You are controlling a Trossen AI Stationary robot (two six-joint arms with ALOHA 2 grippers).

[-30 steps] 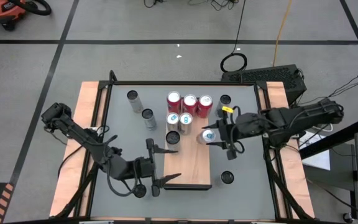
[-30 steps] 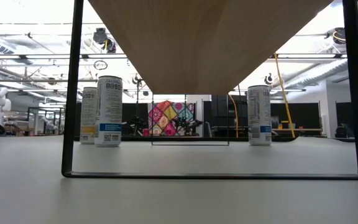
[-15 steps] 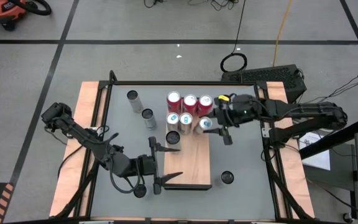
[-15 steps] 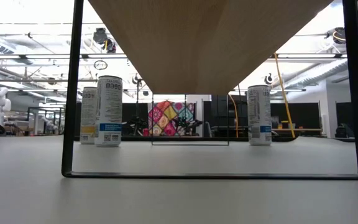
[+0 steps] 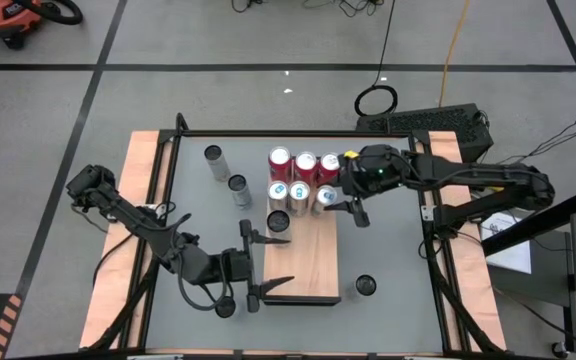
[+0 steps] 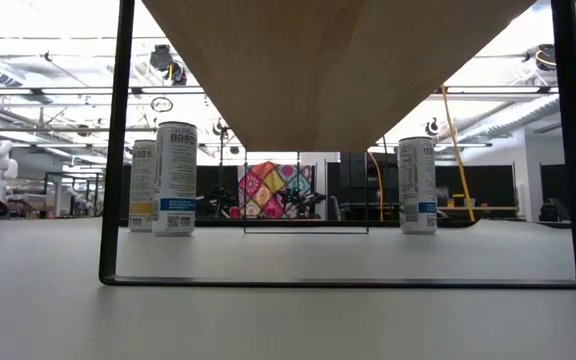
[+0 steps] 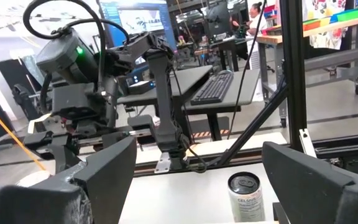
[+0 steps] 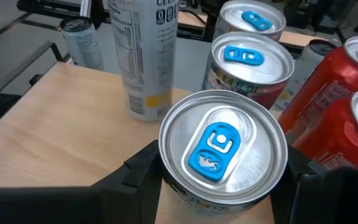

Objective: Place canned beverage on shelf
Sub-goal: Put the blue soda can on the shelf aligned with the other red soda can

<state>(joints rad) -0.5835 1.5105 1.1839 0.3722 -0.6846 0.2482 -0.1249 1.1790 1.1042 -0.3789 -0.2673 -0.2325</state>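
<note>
From above I see grey floor [image 5: 218, 40] crossed by dark tape lines [image 5: 268, 67], an orange-red vacuum [image 5: 8, 15] in one corner, and a yellow cable [image 5: 452, 40]. A keyboard [image 5: 433, 122] sits on a dark desk beside the table. Looking level across, there's a bright open workshop, ceiling beams, a wall clock [image 6: 162, 104], and a colourful patterned panel [image 6: 273, 190]. A monitor [image 7: 132, 18] glows farther back.

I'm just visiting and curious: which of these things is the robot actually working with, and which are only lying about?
In use:
- right gripper, shut on a blue-tab can
- wooden shelf
- cans already on it

Lying about:
- slim cans on the table
- keyboard
- left gripper, waiting open
</note>
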